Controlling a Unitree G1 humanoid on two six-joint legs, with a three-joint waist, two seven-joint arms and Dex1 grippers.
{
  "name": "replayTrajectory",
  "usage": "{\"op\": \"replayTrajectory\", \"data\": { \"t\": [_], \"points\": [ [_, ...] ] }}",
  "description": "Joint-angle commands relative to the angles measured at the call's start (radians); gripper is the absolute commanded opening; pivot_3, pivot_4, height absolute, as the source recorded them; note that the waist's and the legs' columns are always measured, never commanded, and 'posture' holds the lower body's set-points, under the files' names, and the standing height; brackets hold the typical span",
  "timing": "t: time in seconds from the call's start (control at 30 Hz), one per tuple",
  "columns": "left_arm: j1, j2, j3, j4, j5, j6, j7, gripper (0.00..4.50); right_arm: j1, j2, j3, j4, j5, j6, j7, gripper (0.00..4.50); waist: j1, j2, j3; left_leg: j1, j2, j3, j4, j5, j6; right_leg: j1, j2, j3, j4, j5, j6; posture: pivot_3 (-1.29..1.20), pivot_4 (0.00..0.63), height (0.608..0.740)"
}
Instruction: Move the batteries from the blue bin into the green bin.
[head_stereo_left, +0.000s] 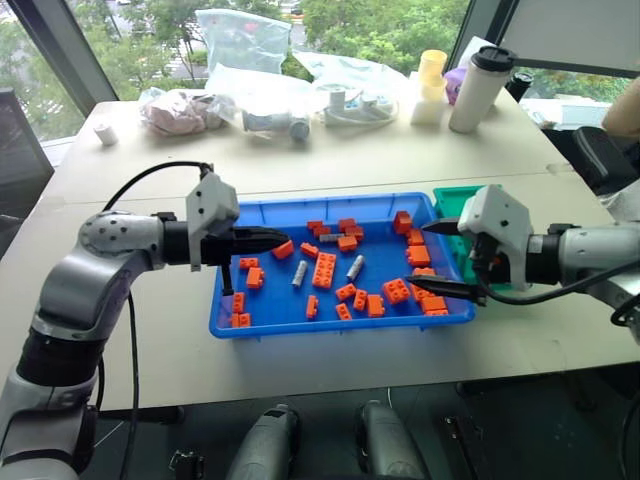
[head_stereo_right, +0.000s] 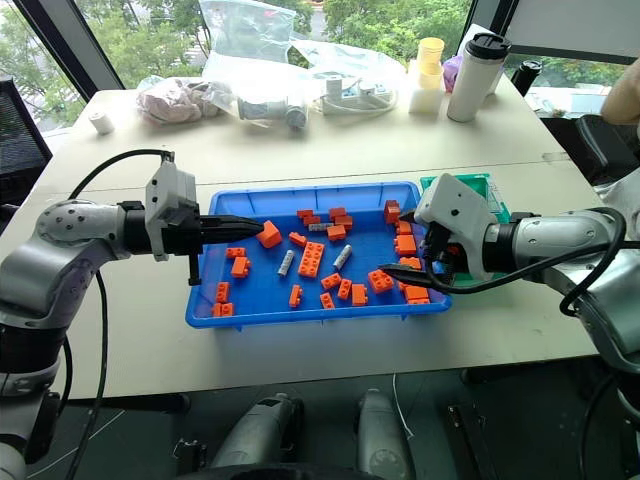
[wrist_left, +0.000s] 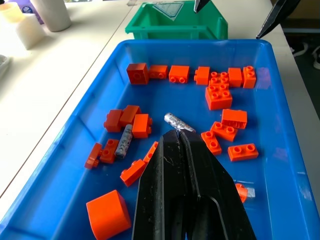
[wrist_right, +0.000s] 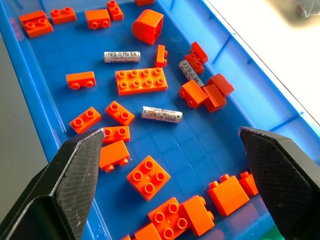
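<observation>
From the head views, the wide shallow bright blue plastic bin (head_stereo_left: 255, 322) is sitting mid-counter on the pale counter (head_stereo_left: 150, 170), strewn with orange toy bricks (head_stereo_left: 325, 270). At least three thin silver-grey metal batteries (head_stereo_left: 299, 274) are lying among them near the bin's centre. The small deep teal-green plastic bin (head_stereo_left: 452, 203) is touching the blue one's far right corner, at about two o'clock. The left claw (head_stereo_left: 278, 238) is hanging over the bin's nine o'clock side with its black fingers pressed together on nothing. The right claw (head_stereo_left: 432, 258) is hanging over the three o'clock edge, fingers spread wide and empty.

In the left wrist view, the left claw's joined fingers are pointing toward one battery at the bin's centre, another lying at its nine o'clock beside bricks; what the green bin contains cannot be told from here.

In the right wrist view, three batteries are lying on the blue floor between the right claw's parted fingers (wrist_right: 77, 165) (none gripped).

Judging by this, the transfer is barely begun: every visible battery is waiting in the blue bin.
</observation>
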Motion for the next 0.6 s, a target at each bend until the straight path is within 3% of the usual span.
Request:
{"op": "replayTrajectory", "data": {
  "t": [0.03, 0.53, 0.6],
  "points": [
    [0.006, 0.013, 0.036, -0.034, -0.021, 0.005, 0.004, 0.00, -0.026, 0.010, 0.012, -0.012, -0.005, -0.018, 0.006, 4.45, 0.000, 0.000, 0.000, 0.000, 0.000, 0.000, 0.000, 0.000, 0.000, 0.000, 0.000, 0.000, 0.000, 0.000, 0.000, 0.00, 0.150, 0.740],
    [0.020, 0.018, 0.053, -0.053, -0.040, 0.013, 0.032, 0.00, -0.081, 0.034, 0.094, 0.025, -0.049, -0.060, 0.047, 4.45, -0.001, 0.000, 0.000, 0.000, 0.000, 0.000, 0.000, 0.000, 0.000, 0.000, 0.000, 0.000, 0.000, 0.000, 0.000, 0.00, 0.150, 0.740],
    [0.018, 0.021, 0.055, -0.043, -0.037, 0.008, 0.031, 0.00, -0.149, 0.086, 0.173, 0.061, -0.080, -0.087, 0.062, 4.45, -0.004, 0.000, 0.000, 0.000, 0.000, 0.000, 0.000, 0.000, 0.000, 0.000, 0.000, 0.000, 0.000, 0.000, 0.000, 0.00, 0.150, 0.740]
  ]
}}
